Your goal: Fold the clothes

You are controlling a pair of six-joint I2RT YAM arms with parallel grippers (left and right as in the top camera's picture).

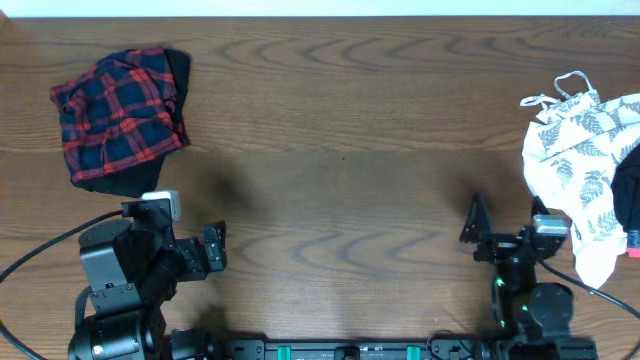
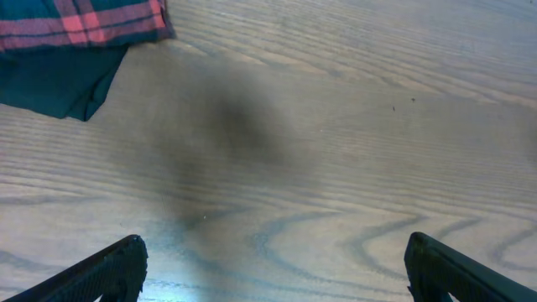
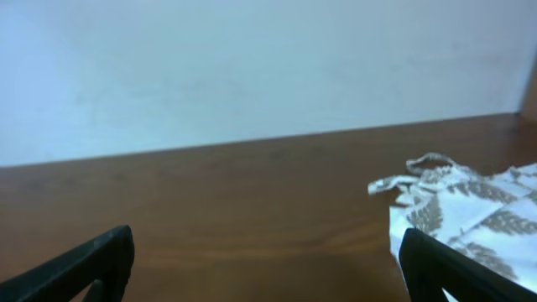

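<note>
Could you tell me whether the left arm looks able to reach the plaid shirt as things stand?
Probably yes: the plaid shirt lies on the left arm's side, only bare table between it and the open, empty left tool.

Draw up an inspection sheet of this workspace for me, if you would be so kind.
Surface: brown wood-grain table, no stains seen.
Job's things: bunched red-and-navy plaid shirt at far left, over dark fabric; white leaf-print garment at right edge.
Clutter: nothing seen.
Grippers: left gripper and right gripper open, fingers empty.
Cables: black left-arm cable and black right-arm cable hanging from the arms.
Surroundings: pale wall behind the table.
</note>
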